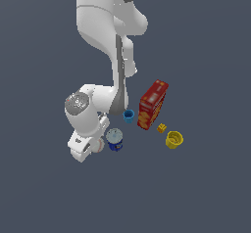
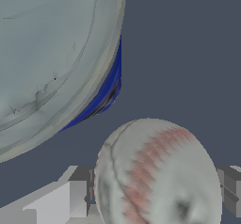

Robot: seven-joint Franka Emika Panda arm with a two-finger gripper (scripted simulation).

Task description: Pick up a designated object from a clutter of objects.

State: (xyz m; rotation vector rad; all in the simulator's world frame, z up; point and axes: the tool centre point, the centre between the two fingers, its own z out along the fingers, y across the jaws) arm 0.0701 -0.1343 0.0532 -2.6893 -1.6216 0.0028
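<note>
**K:** While we're low over the clutter, where does the baseball sit?

**M:** Between our fingers in the wrist view. One finger shows on each side of it, both hard up against the ball's outline. We can't confirm actual contact or squeeze from these renders, so the gripper reads as spread to about ball width, clamped or not: cannot tell.

**K:** Orientation? Long axis?

**M:** It's a sphere, so we see no long axis. Only cue is the red stitching: a band running across the face toward the camera, slanted, from the upper part near the far edge down toward the fingers.

**K:** Neighbours?

**M:** Blue can just beside the ball, its white lid filling a big part of the wrist view, a sliver of blue wall showing under the rim. Narrow gap of floor between can and ball, so apart.

**K:** Exterior view?

**M:** Ball itself is partly hidden behind our wrist and hand. Blue can stands upright right next to the hand, on the exterior view's right of it. Past that: small blue cup, red cracker box standing tilted, tiny yellow cube, yellow cup furthest to the exterior view's right. White bottle we can't pick out.
</note>
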